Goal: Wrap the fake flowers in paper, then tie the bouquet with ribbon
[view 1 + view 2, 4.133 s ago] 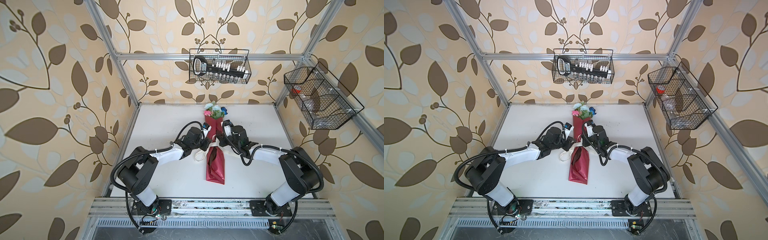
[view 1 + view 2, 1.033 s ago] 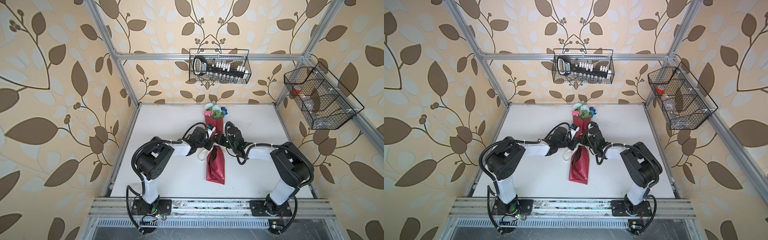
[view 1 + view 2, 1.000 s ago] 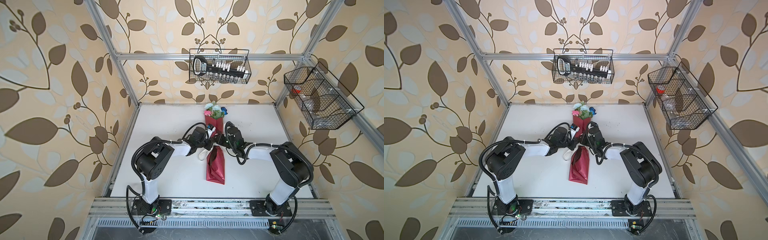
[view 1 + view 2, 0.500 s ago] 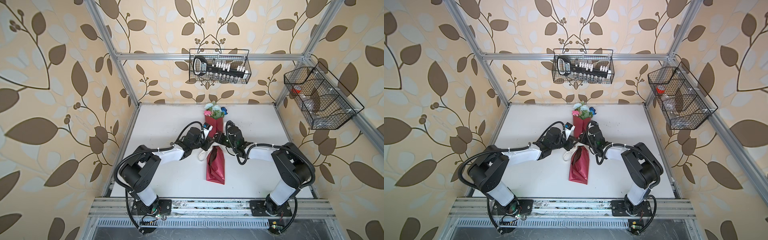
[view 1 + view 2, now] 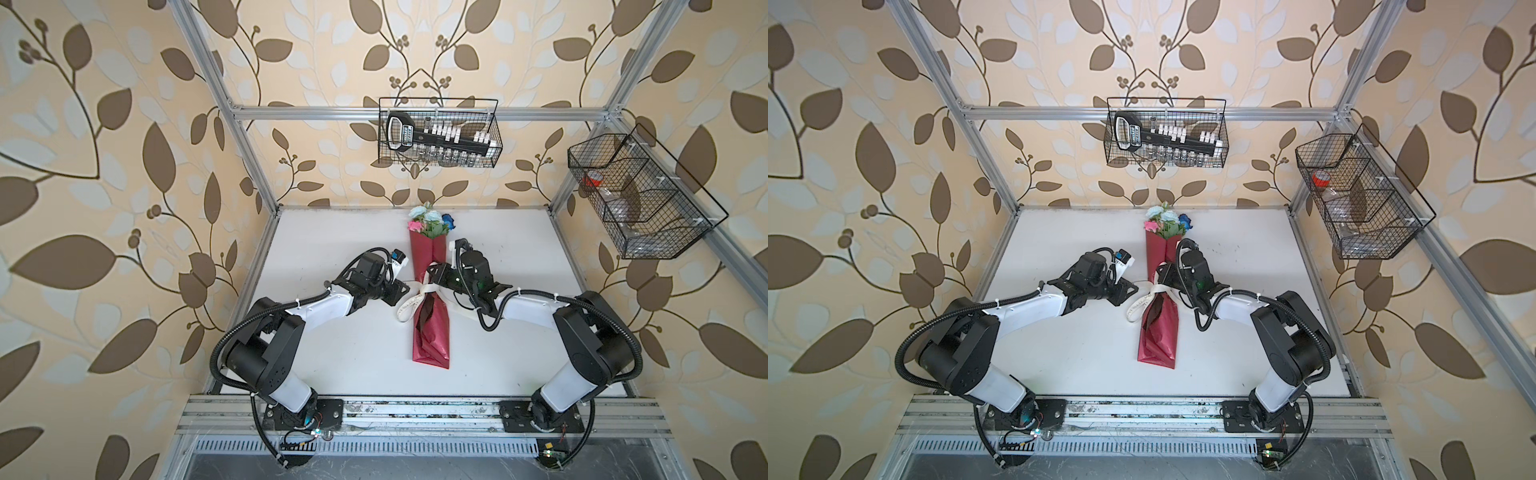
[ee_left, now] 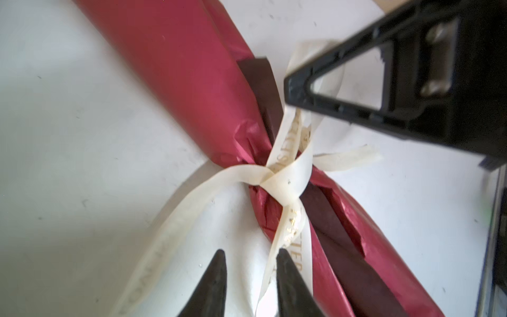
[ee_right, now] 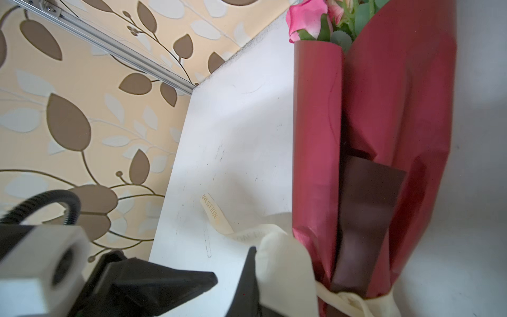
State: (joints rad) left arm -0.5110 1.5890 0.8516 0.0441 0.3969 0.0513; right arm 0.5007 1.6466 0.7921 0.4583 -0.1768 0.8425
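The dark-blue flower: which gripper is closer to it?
Right. The right gripper, gripping the cream ribbon, is over the red wrap, below the dark-blue flower; the left gripper is off the wrap's other side, farther away.

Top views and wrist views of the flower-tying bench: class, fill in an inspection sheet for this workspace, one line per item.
Surface: white tabletop, faint scuff marks.
Job's things: bouquet of fake flowers lies in a shiny red wrapping sheet; cream printed ribbon is knotted around the wrap's narrow middle, ends loose.
Clutter: nothing seen.
Grippers: left gripper open beside a ribbon end, holding nothing; right gripper shut on the ribbon.
Cables: black corrugated cables loop along both arms.
Surroundings: black wire basket on the back wall; second wire basket on the side wall; leaf-patterned wallpaper; aluminium frame.
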